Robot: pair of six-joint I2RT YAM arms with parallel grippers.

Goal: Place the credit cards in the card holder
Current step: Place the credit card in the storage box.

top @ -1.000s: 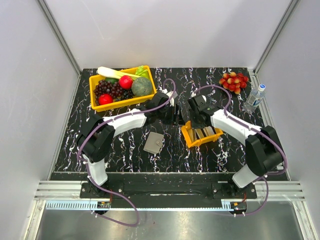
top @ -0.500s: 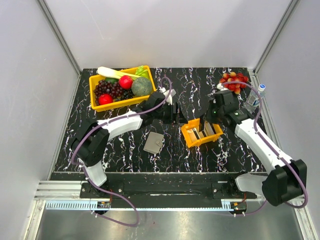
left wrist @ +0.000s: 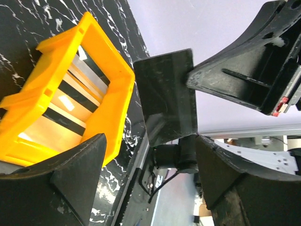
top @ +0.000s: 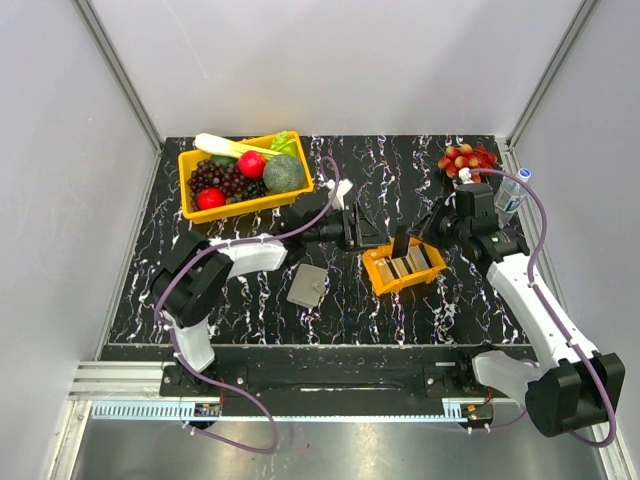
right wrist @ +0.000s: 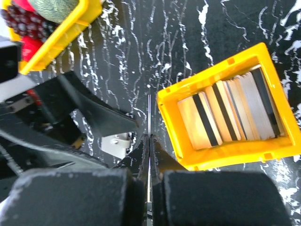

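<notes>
Yellow bin [top: 186,172]: it holds fruit and vegetables, and we see it behind the left gripper, off to that gripper's left.
Card holder [top: 308,285]: taupe-grey and folded shut, it lies flat on the black marbled table [top: 250,300], on the near side of the left gripper and apart from it.
Left gripper [top: 362,231]: its jaws are spread wide with nothing in them. In its wrist view the fingers [left wrist: 70,183] stand either side of the dark card, and we see a gap only on the left side.
Dark card [left wrist: 167,101]: it stands upright, lifted off the table just ahead of the left fingertips, and is pinched by one edge in the right gripper.
Orange tray [left wrist: 123,75]: it sits beside and below the tips of both grippers. The other credit cards [right wrist: 225,117] stand on edge inside it, silvery and tan with dark stripes.
Right gripper [right wrist: 149,141]: it is clamped tight on the dark card, which we see edge-on between its fingers.
Water bottle [top: 510,195]: it stands to the right of the right gripper, near the table's edge.
</notes>
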